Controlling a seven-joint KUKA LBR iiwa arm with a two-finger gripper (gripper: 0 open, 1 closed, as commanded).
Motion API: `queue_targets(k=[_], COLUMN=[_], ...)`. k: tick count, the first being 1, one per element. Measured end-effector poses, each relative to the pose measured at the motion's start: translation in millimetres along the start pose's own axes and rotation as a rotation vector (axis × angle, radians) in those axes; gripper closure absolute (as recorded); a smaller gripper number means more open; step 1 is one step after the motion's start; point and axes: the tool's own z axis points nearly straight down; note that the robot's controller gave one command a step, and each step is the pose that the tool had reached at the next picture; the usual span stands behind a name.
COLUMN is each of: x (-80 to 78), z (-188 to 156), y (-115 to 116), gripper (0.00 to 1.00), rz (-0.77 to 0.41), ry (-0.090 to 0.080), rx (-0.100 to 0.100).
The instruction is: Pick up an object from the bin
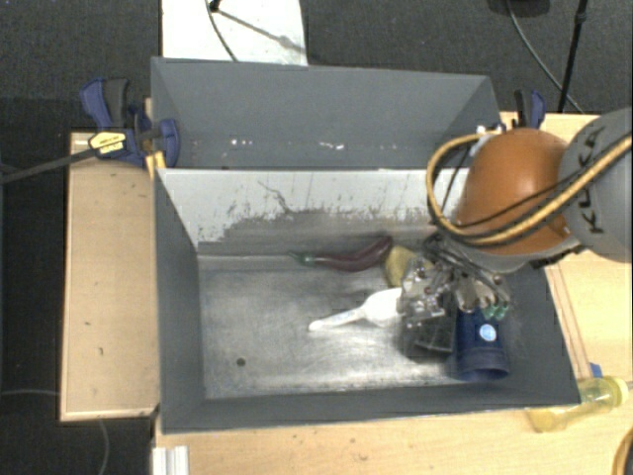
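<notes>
My gripper [427, 327] hangs low over the right part of the bin floor, under the arm's orange dome. A white spoon-like thing [356, 314] lies just to its left, its bowl end near the gripper. A dark blue cup [482, 346] lies on its side right beside the gripper, to its right. Behind them, by the back wall, a dark purple eggplant-shaped thing [348, 257] lies crosswise, and a yellowish rounded thing [400, 263] sits next to it.
The arm with its orange dome and looped cables covers the bin's right rear corner. The left half of the bin floor is bare scratched metal.
</notes>
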Motion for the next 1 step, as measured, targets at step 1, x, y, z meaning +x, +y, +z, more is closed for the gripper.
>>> queue_targets(k=[1], x=[0.0], z=[-0.1], y=[0.0], gripper=[0.00], rz=[0.001], ry=[0.000], rx=[0.000])
